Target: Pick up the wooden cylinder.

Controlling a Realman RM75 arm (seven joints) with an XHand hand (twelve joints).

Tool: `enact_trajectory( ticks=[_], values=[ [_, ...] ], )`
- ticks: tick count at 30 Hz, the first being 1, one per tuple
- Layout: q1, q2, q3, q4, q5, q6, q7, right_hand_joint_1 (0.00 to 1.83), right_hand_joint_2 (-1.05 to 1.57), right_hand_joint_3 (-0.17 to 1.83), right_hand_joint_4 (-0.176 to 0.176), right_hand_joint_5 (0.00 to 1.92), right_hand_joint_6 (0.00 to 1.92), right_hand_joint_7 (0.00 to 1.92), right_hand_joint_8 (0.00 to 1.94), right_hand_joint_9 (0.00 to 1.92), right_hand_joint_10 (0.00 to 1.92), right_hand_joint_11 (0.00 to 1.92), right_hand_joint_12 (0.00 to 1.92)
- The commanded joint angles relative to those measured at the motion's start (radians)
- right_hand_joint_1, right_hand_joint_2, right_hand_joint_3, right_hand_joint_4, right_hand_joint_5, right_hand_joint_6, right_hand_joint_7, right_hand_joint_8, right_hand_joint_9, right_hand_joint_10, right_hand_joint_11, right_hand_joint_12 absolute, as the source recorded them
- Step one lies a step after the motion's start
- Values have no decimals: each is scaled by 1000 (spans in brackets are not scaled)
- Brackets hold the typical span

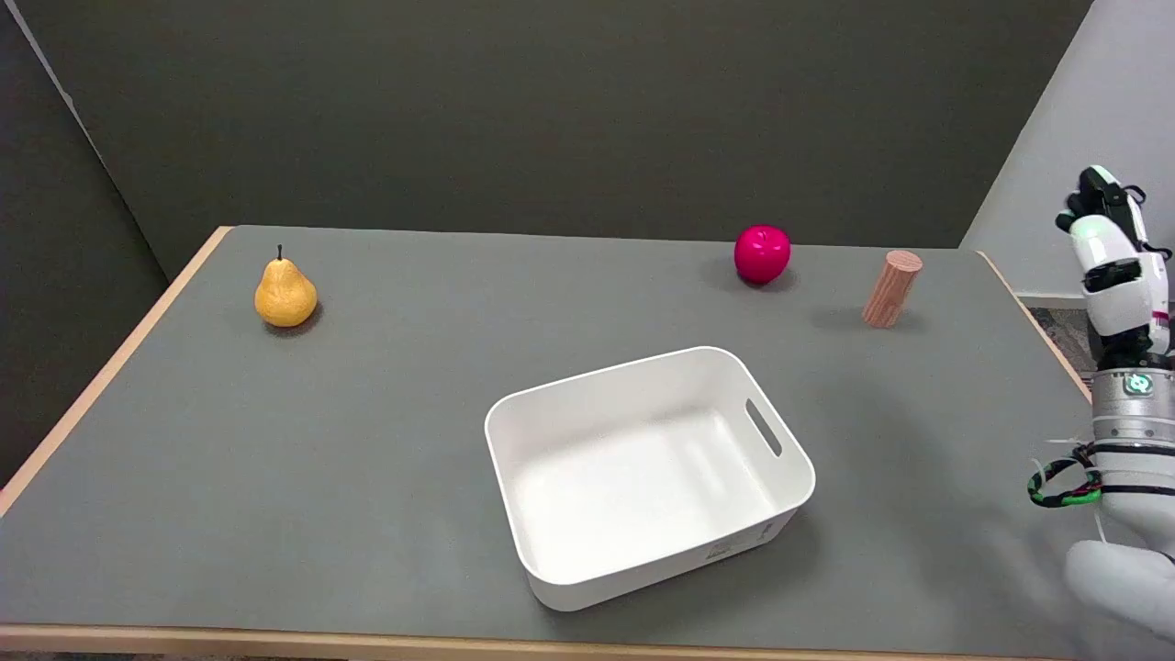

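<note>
The wooden cylinder (891, 289) stood on end at the far right of the grey bench (367, 441), leaning a little to the right in the head view, though that may have been only the camera's angle. Nothing touched it. A red apple (762, 253) sat just to its left and slightly farther back, apart from it, and a yellow pear (285, 292) stood well away at the far left. An empty white bin (789, 496) with a slot handle in its right wall lay nearer the camera, in the middle of the bench.

The right hand (1109, 252) was raised at the right edge of the view, beyond the bench's right border and well apart from the cylinder. It held nothing. Only its back and side were visible, so I cannot tell whether the fingers were spread or curled.

Judging from this, the task was at its very start: the reach had not yet closed on the cylinder, and no grasp had been made. The next move would call for carrying the hand leftward and down over the bench edge toward the cylinder, with fingers parted wide enough to take its round side. The approach would best come from the right or from above, since the apple stood close on the left. Being tall and narrow, the piece would likely tip if nudged before the fingers closed.
</note>
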Motion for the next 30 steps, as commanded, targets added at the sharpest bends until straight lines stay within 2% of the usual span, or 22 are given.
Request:
enact_trajectory(
  ticks=[1, 3, 7, 12, 17, 20, 26, 30],
  values=[
    [-16, -1, 2, -85, -34, 40, 83, 28, 636, 967, -73, 81, 337, 96, 176, 28, 451, -1, 739],
    [-20, -2, 2, -81, -37, 46, 83, 32, 659, 910, -67, 88, 345, 61, 205, 5, 460, -1, 717],
    [-17, 1, 2, -82, -41, 32, 83, 27, 641, 927, -71, 83, 347, 65, 185, 9, 432, -1, 706],
    [16, 16, 24, -90, -74, -63, 83, 24, 626, 949, -76, 76, 349, 69, 169, 13, 399, -1, 680],
    [79, 37, 45, -113, -116, -240, 83, 17, 650, 983, -125, 44, 333, 6, 188, -1, 258, -1, 424],
    [154, 42, 33, -168, -141, -350, 74, -1, 718, 827, -147, 38, 296, -1, 166, -1, 220, -1, 292],
    [353, 16, -111, -346, -147, -438, 143, -1, 721, 841, -152, 31, 297, -1, 149, -1, 226, -1, 312],
    [480, -6, -200, -442, -147, -490, 198, -1, 704, 877, -139, 30, 290, -1, 180, -1, 254, -1, 326]
  ],
)
